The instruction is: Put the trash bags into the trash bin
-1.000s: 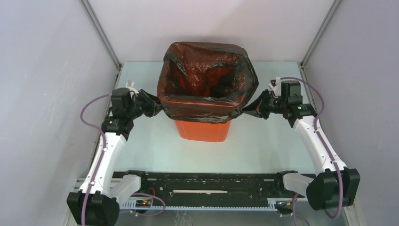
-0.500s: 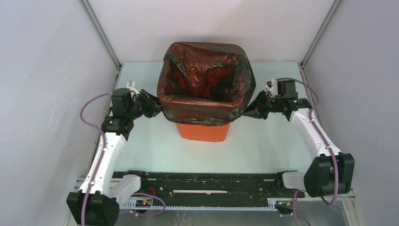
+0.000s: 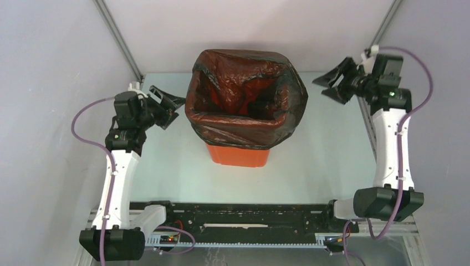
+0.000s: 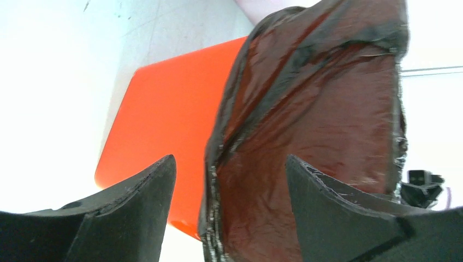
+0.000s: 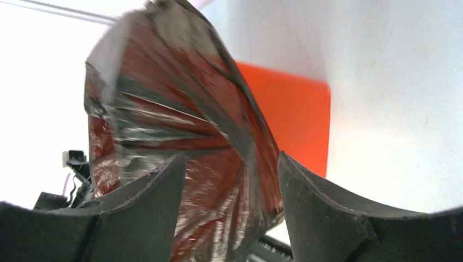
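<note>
The orange trash bin [image 3: 238, 155] stands in the middle of the table. The glossy black trash bag [image 3: 246, 131] lines it, its mouth folded out over the rim and hanging partway down the walls. My left gripper [image 3: 175, 110] is open just left of the bin, apart from the bag. My right gripper [image 3: 327, 91] is open, raised at the back right, clear of the bag. The left wrist view shows the bag [image 4: 316, 120] over the bin wall [image 4: 169, 109] beyond the open left gripper [image 4: 229, 161]. In the right wrist view, bag [image 5: 164, 109] and bin [image 5: 297, 114] lie past the empty right gripper [image 5: 230, 155].
White enclosure walls with metal corner posts [image 3: 119, 41] close in the table on three sides. A black rail [image 3: 244, 221] with the arm bases runs along the near edge. Purple cables loop off both arms.
Both grippers opened and let go of the bag's hanging edge. The left one drew back to the left. The right one rose and swung away to the back right.
</note>
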Robot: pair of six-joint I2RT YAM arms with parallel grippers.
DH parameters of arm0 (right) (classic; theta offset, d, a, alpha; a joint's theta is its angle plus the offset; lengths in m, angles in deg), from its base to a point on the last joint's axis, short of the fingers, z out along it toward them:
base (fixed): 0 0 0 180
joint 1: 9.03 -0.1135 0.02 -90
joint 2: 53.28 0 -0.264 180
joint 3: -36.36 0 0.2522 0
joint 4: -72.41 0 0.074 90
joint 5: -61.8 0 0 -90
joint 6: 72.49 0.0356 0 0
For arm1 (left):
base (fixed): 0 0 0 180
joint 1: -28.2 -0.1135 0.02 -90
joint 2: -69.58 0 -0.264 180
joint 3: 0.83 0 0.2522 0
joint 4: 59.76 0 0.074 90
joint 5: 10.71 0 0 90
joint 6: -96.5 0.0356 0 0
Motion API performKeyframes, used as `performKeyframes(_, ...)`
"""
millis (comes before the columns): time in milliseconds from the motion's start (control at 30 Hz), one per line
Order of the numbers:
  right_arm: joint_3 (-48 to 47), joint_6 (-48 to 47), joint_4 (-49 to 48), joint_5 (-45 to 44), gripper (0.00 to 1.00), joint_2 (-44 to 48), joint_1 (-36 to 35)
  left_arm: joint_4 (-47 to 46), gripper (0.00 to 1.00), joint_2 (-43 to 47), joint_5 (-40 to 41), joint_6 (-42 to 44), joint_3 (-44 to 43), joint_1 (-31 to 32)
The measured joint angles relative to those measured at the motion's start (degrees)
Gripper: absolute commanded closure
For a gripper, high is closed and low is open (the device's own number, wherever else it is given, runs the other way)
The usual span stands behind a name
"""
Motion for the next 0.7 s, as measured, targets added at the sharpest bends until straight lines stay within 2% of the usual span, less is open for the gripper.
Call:
performKeyframes(167,-23.0,-3.5,6.5,-8.2,0.30,-5.6,-4.0,-1.1,0.23,-0.4,-0.7,-0.1,-2.2,0.0)
performKeyframes(300,-41.2,-6.0,9.5,-13.0,0.31,-11.6,-17.0,-3.9,0.24,-0.5,-2.2,-1.4,0.1,1.2)
performKeyframes(367,-46.9,-6.6,9.9,-14.4,0.31,-14.6,-23.9,-5.3,0.26,-0.5,-2.9,-2.2,2.3,2.9)
performKeyframes(567,-50.2,-9.0,10.2,-18.7,0.38,-23.7,-37.6,-7.6,0.39,-2.2,-4.1,-4.0,6.0,5.2)
performKeyframes(700,-49.3,-10.4,10.3,-23.1,0.41,-30.4,-42.9,-8.7,0.40,-2.5,-4.1,-4.5,7.5,5.6)
